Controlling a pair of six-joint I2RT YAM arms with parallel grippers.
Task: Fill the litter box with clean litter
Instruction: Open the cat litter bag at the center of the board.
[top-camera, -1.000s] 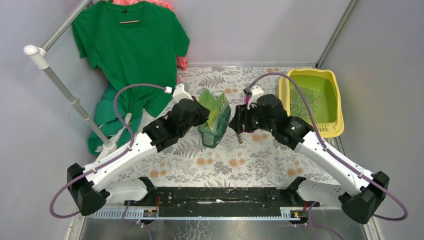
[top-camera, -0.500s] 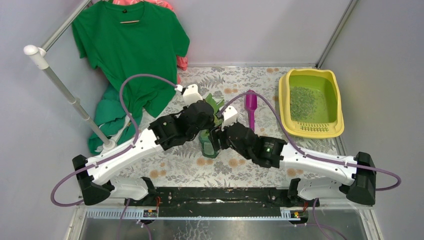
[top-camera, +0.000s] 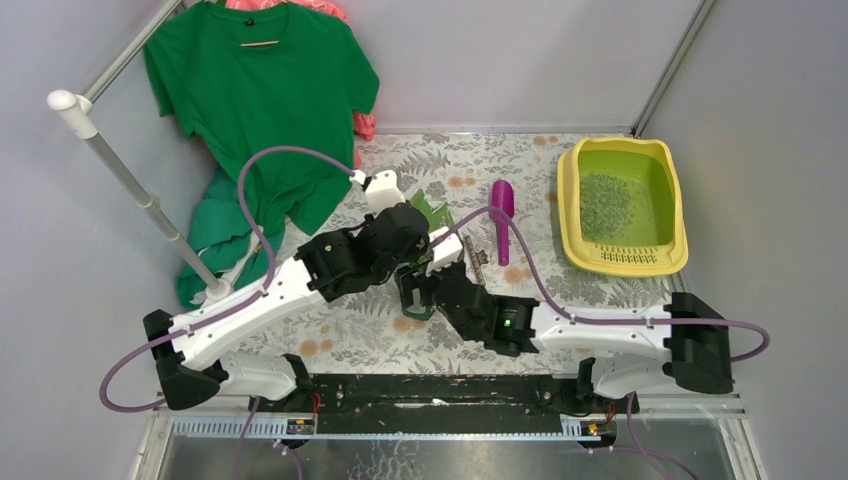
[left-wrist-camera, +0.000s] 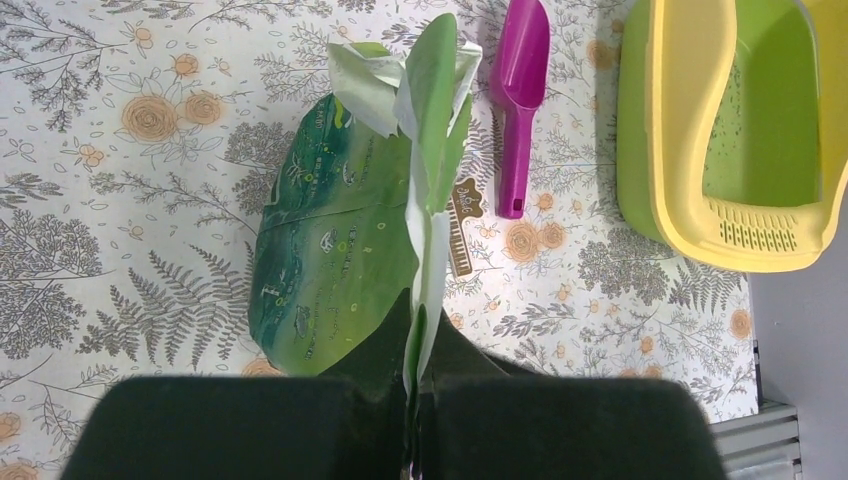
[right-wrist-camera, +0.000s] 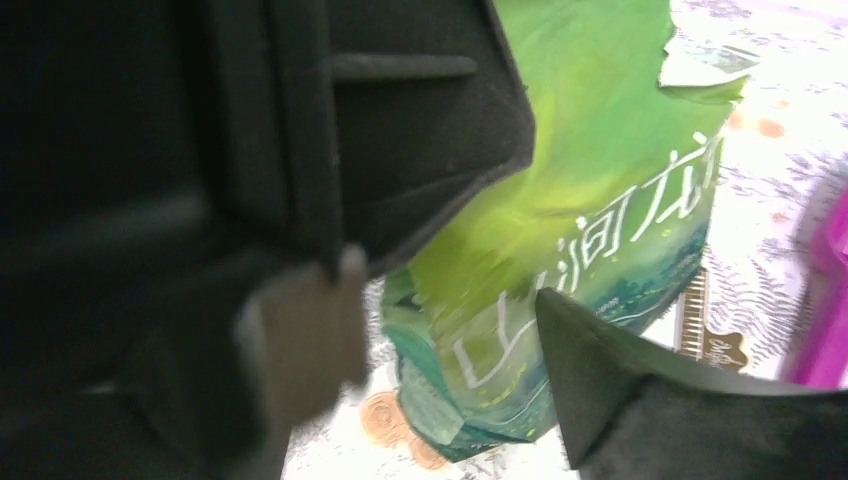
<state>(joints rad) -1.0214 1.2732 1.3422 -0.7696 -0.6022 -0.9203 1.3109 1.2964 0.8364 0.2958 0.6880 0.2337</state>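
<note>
counter (top-camera: 470, 165): floral one, everything's on it
litter box (top-camera: 625, 260): far right, well apart from the bag, with only a thin patch of clean litter (top-camera: 598, 205) inside, so barely filled imo
bag (left-wrist-camera: 330, 260): upright mid-counter; the step looks like grabbing it to pour
scoop (top-camera: 501, 225): lying between bag and box
left jaws: pinched shut on the bag's top flap
right jaws: wide open around the bag's lower half, holding nothing; next they'd need to close there
</note>
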